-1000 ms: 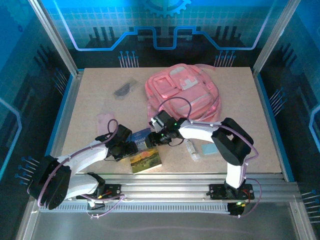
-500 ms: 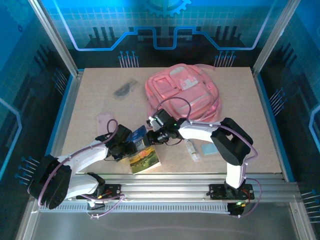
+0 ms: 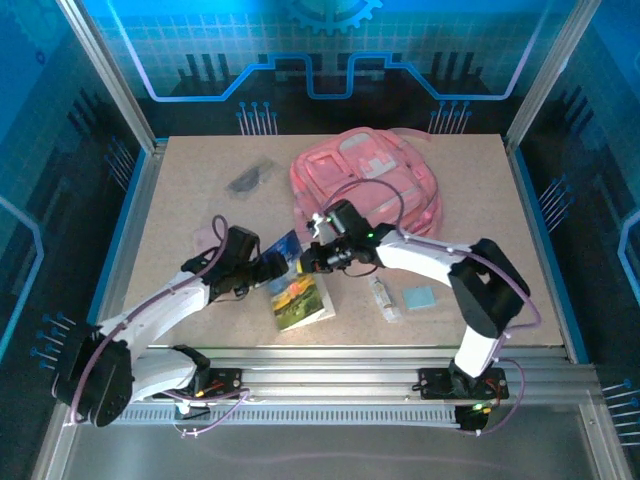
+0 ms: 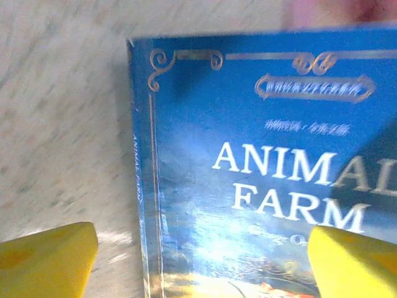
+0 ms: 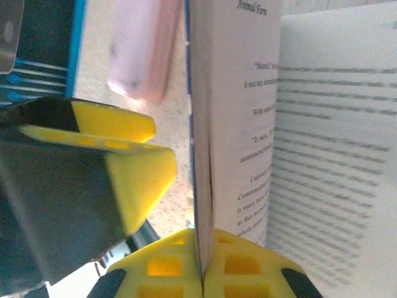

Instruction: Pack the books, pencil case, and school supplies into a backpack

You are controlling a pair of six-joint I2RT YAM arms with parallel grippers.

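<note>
The blue-green "Animal Farm" book [image 3: 300,292] is held up off the table in front of the pink backpack [image 3: 365,185]. My right gripper [image 3: 312,258] is shut on the book's front cover edge [image 5: 201,155], with printed pages [image 5: 329,124] fanned open beside it. My left gripper [image 3: 268,268] is open over the book's spine side [image 4: 260,155]: one yellow fingertip [image 4: 49,254] is above the table, the other [image 4: 353,261] above the cover. The pale-pink pencil case [image 3: 205,238] lies left, partly under the left arm. A whitish tube [image 3: 383,297], a light-blue pad [image 3: 420,297] and a dark grey item [image 3: 250,178] lie apart.
The backpack's straps [image 3: 425,215] curl toward the right arm. The table's front rail [image 3: 330,360] lies in front of the book. Blue enclosure walls stand at the back, left and right.
My right gripper has closed on the book's cover edge and risen. My left gripper has opened and risen. The book has turned and moved slightly right.
</note>
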